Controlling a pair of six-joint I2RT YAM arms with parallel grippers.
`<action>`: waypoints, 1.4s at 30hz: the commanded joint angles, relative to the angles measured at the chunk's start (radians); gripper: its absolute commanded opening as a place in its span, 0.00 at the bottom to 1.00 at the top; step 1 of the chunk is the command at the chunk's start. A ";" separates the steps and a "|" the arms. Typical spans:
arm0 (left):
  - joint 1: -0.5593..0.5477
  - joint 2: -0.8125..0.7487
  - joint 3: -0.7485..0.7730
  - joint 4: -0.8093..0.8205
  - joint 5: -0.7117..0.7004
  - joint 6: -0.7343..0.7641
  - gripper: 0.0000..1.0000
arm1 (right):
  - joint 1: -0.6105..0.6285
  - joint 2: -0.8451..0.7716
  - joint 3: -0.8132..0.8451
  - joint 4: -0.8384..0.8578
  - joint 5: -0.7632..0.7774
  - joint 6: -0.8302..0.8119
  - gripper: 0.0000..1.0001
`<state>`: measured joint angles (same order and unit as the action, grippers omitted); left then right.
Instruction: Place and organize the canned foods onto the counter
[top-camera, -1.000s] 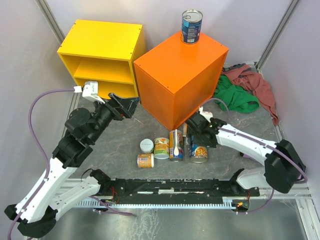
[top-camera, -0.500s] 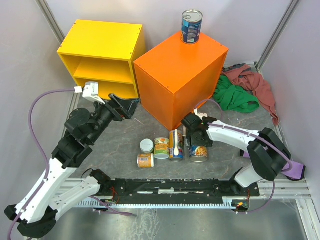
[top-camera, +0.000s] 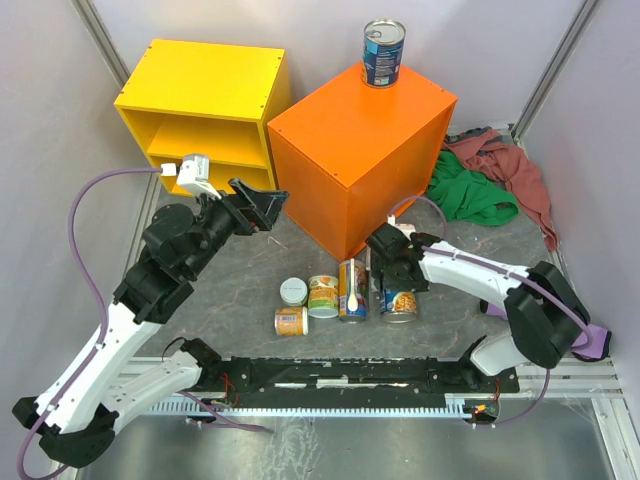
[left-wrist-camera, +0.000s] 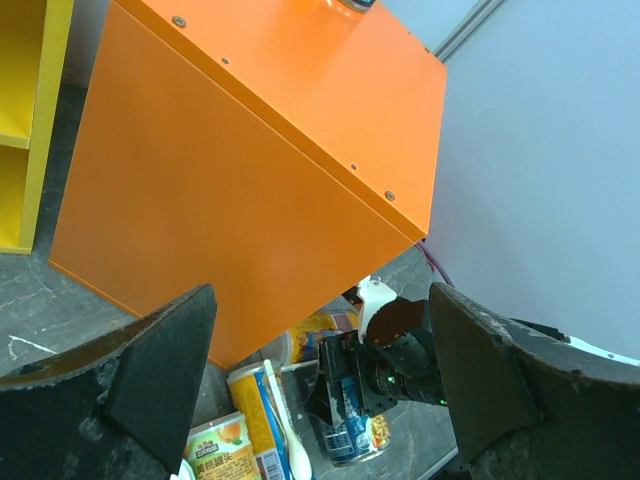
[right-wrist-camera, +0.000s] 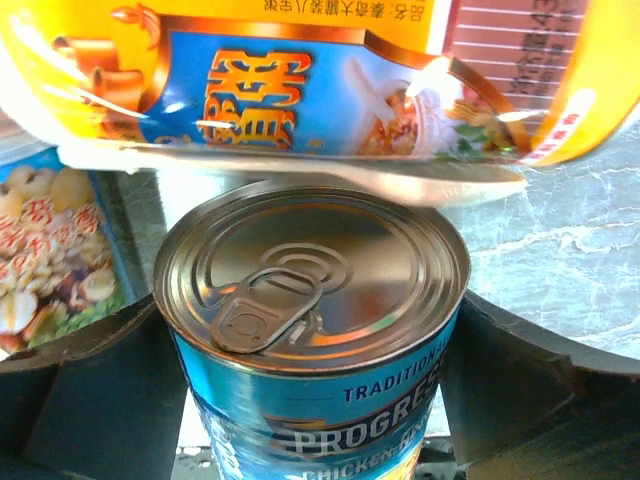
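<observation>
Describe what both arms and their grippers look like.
The left arm and right arm have white links joined by bulky black joints. A thin purple cable loops alongside each. The left gripper and right gripper carry black wedge-shaped fingers; no markings are legible.

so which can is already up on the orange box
The tall blue can on the far corner of the orange box; the other cans all sit on the table.

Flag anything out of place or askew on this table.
A crumpled heap of green and red cloth lies on the table right of the orange box-shaped cabinet and has nothing to do with the job. The short orange-labelled tin nearest the arm bases seems tipped on its side rather than standing.
</observation>
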<state>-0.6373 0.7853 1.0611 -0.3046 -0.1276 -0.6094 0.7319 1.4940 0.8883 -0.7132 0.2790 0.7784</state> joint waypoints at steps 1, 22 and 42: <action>-0.004 0.007 0.064 0.051 0.014 0.007 0.92 | 0.001 -0.132 0.083 -0.037 0.000 -0.023 0.01; -0.005 0.003 0.085 0.078 0.034 0.008 0.91 | 0.058 -0.498 0.288 -0.189 0.120 -0.117 0.01; -0.004 -0.001 0.145 0.067 0.009 0.010 0.91 | 0.057 -0.260 0.975 0.057 0.376 -0.545 0.01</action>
<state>-0.6373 0.7891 1.1576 -0.2604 -0.1204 -0.6094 0.7853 1.2053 1.7203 -0.9131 0.5476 0.3809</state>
